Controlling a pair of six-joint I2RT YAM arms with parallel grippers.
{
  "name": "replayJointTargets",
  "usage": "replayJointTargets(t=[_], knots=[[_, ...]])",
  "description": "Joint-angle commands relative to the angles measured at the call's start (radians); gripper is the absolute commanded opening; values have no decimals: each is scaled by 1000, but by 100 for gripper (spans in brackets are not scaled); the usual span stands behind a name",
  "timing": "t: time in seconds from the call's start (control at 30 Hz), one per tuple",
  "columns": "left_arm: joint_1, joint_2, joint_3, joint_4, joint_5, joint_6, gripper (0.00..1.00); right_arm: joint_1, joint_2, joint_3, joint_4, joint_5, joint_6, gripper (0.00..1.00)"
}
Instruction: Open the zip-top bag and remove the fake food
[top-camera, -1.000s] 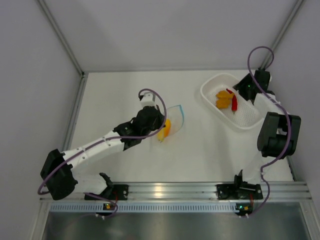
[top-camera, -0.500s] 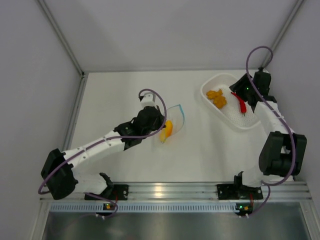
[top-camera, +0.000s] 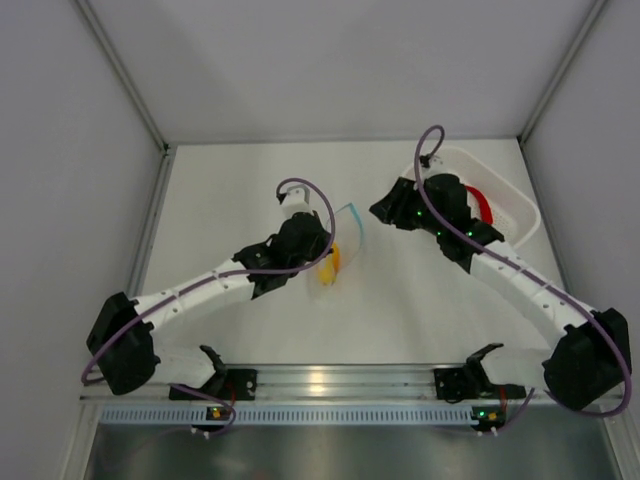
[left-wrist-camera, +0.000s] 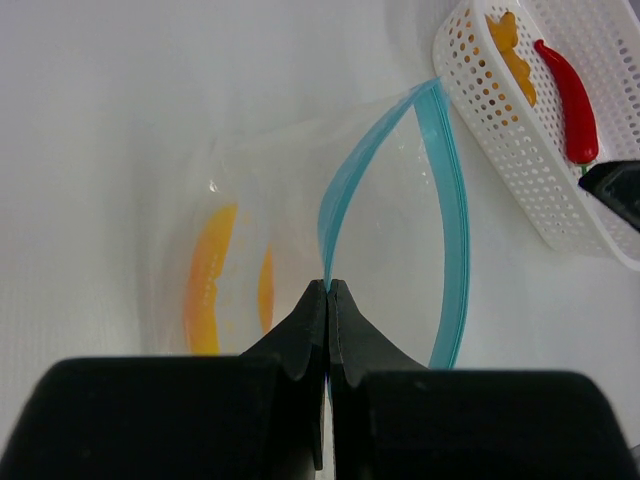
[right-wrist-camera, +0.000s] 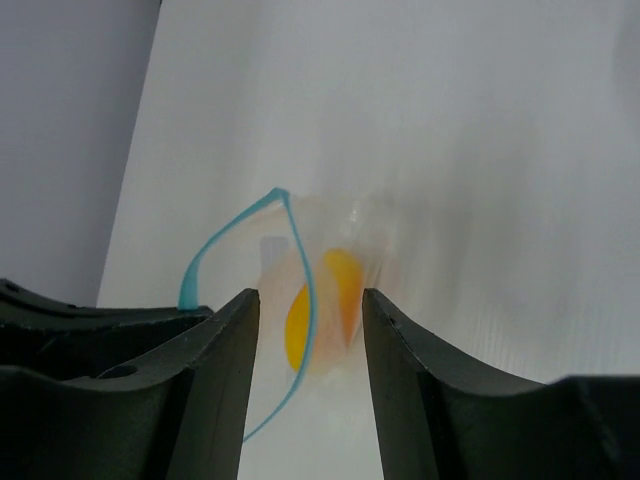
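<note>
The zip-top bag lies at mid-table, its mouth gaping. My left gripper is shut on the near lip of its light blue zip strip. A yellow-orange wedge of fake food sits inside the bag. My right gripper hovers just right of the bag's mouth, open and holding nothing; in the right wrist view its fingers frame the wedge. A red chili and an orange chunk lie in the white basket.
The white perforated basket stands at the back right, partly hidden by my right arm, with the chili showing in it. Grey walls close the table on the left, back and right.
My right arm has swung left from the basket to the bag's mouth, leaving the red chili in the basket. The left gripper has kept its hold on the zip strip.
</note>
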Motion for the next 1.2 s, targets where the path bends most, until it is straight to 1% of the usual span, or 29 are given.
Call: replayJointTargets(t=[0.0,0.07,0.13,0.17,0.33,0.47,0.63,0.87,0.93,1.17], knots=[[1,5,42,54,-41,-17,0,111,-39,2,65,78,37,46],[1,5,42,60,-43,-27,0,171,-33,13,51,107,37,45],[1,4,39,62,-46,-35,0,199,-24,19,45,140,48,45],[1,1,34,65,-46,-44,0,222,-14,22,45,159,62,42],[1,-24,-1,88,-61,-90,0,285,13,41,37,245,99,38],[-1,-55,-46,123,-75,-158,0,337,61,57,32,330,142,36],[-2,-75,-86,140,-95,-182,0,369,160,102,36,350,177,36],[-2,-79,-124,140,-96,-202,0,408,309,224,-23,388,157,35],[-2,-96,-144,175,-95,-208,0,409,332,232,-24,382,154,35],[-2,-151,-204,177,-118,-253,0,418,432,297,-57,377,151,35]])
